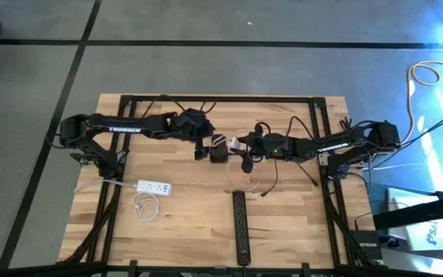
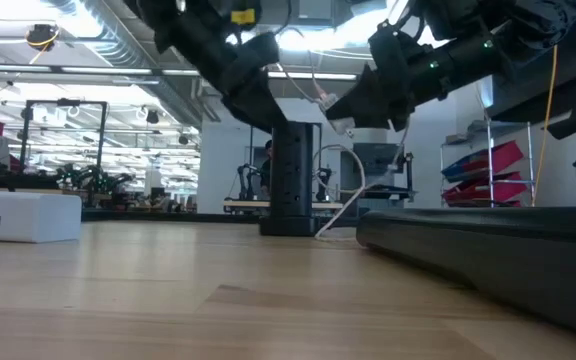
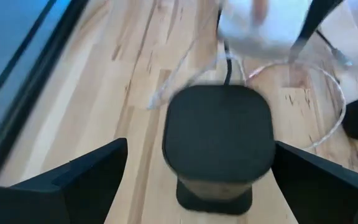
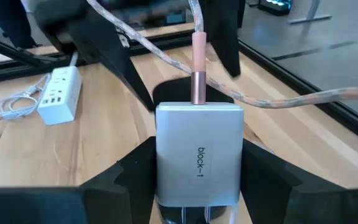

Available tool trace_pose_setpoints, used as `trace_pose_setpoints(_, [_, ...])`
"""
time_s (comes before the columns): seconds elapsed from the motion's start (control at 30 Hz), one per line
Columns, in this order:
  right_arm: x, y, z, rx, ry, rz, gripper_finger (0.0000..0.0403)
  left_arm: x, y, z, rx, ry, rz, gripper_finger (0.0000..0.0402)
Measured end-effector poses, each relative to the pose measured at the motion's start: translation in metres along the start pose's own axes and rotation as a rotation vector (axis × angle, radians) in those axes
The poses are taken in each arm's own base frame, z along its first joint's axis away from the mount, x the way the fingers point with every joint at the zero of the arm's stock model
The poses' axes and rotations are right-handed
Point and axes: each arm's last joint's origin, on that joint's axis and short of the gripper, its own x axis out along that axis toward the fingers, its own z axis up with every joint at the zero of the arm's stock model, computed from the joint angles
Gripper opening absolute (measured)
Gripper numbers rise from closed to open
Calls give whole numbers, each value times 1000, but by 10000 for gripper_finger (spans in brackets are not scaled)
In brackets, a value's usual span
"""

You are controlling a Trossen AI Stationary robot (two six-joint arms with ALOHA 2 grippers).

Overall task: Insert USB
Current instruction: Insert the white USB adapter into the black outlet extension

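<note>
Black tower [image 1: 219,153] wedged between both arms; bare wood [image 1: 298,208] free front right.

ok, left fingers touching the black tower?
Apart. Left wrist view: the fingers stand wide open either side of the tower, bare table showing between.

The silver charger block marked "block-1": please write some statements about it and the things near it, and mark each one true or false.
1. The right gripper holds the silver charger block. True.
2. A pink cable is plugged into that block. True.
3. The left gripper is closed on the black square tower. False: its fingers stand open on either side of the tower, apart from it.
4. The white power strip lies on the right side of the wooden table. False: it lies on the left side.
5. A long black power strip lies near the table's front edge. True.
</note>
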Motion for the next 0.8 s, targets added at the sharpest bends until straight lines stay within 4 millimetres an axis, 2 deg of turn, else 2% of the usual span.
trace_pose_setpoints(0.17, [0, 0, 0, 0, 0, 0, 172, 9, 8, -27, -39, -78, 24, 373])
trace_pose_setpoints(0.3, [0, 1, 1, -4, -11, 16, 172, 14, 8, -53, -89, -204, -54, 373])
trace_pose_setpoints(0.4, [0, 2, 5, -1, -44, 43, 172, 12, 5, -74, -95, -354, -109, 373])
trace_pose_setpoints(0.53, [-1, 3, 9, 4, -89, 70, 172, 4, 0, -93, -80, -504, -94, 373])
trace_pose_setpoints(0.63, [-1, 4, 12, -8, -117, 97, 172, 9, -4, -103, -88, -523, -99, 373])
trace_pose_setpoints(0.8, [-1, 5, 15, -8, -141, 115, 172, 32, -5, -119, -139, -500, -103, 373])
